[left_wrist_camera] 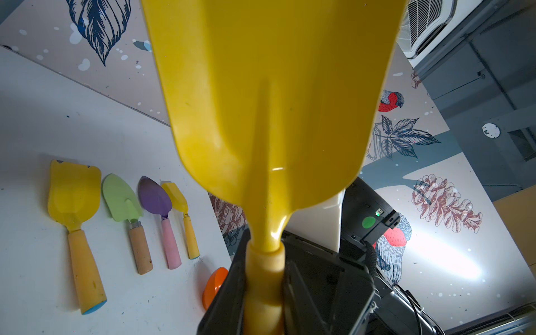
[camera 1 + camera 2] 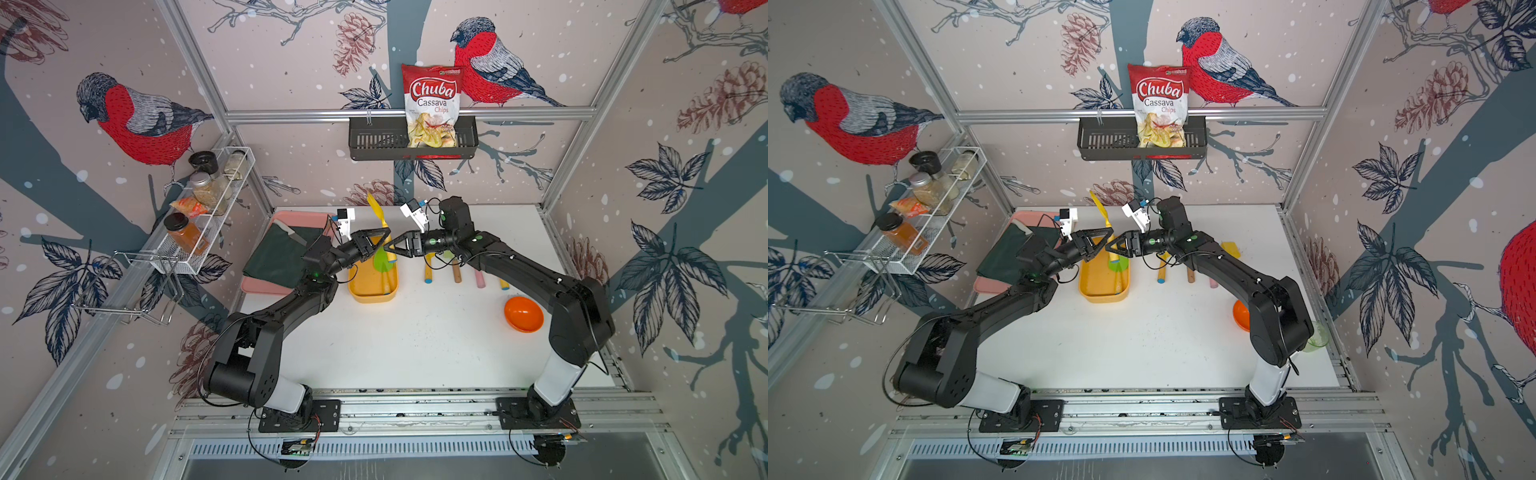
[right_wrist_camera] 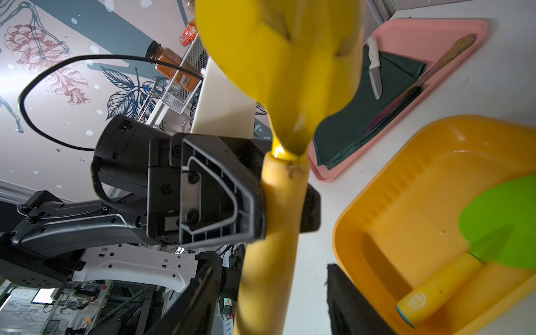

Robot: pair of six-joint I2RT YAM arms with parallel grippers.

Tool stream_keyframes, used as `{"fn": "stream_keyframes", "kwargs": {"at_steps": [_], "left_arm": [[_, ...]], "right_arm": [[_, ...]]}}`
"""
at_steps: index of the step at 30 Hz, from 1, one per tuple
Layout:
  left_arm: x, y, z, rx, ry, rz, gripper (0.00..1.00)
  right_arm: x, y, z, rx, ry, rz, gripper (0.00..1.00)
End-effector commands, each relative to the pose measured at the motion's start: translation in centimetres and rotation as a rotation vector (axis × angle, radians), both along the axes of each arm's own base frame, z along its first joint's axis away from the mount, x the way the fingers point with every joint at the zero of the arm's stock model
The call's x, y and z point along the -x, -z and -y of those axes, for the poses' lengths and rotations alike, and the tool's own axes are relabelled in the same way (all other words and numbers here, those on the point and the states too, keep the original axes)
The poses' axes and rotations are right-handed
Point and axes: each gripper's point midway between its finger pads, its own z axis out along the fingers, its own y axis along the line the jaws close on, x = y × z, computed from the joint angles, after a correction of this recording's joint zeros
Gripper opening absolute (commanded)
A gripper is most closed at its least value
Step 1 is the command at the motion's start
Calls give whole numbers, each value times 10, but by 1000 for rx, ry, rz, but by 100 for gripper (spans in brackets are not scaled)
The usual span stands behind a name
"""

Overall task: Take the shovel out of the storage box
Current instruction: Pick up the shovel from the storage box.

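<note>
Overhead, in both top views: finds the yellow shovel [image 2: 376,208] hoisted blade-up above the twelve o'clock end of the storage box [image 2: 374,297], itself at eleven o'clock on the table [image 2: 415,353], with the left gripper [image 2: 380,241] clamped on the handle and the right gripper [image 2: 392,247] meeting it from three o'clock. Counts as out of the box but not yet set down; leaves a green shovel [image 2: 382,262] lying inside. From the left wrist: sees mostly blade, the handle pinched tight near its neck. From the right wrist: shows jaws parted either side of the lower handle, seemingly not pressing; blurs the blade, crops the handle's end.
</note>
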Motion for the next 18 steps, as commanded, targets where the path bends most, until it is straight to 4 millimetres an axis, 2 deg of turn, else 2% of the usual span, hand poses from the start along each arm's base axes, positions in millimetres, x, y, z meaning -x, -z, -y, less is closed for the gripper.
{"fn": "stream_keyframes", "kwargs": {"at_steps": [1, 8, 11, 12, 15, 16, 18], "left_arm": [[6, -16, -2, 25, 3, 83, 0], [9, -10, -2, 23, 12, 83, 0], [9, -10, -3, 37, 7, 84, 14], [9, -9, -3, 37, 8, 81, 23], [9, -7, -3, 35, 5, 73, 66], [8, -3, -5, 32, -4, 59, 96], [7, 4, -10, 19, -29, 29, 99]], "right_arm": [[-1, -6, -5, -34, -22, -3, 57], [1, 1, -7, -24, -39, -28, 33], [2, 4, -6, -18, -37, -34, 29], [2, 5, -7, -18, -38, -35, 27], [1, 7, -4, -4, -21, -37, 24], [0, 8, -2, 12, -3, -33, 24], [-5, 14, 9, 88, 72, -23, 24]]}}
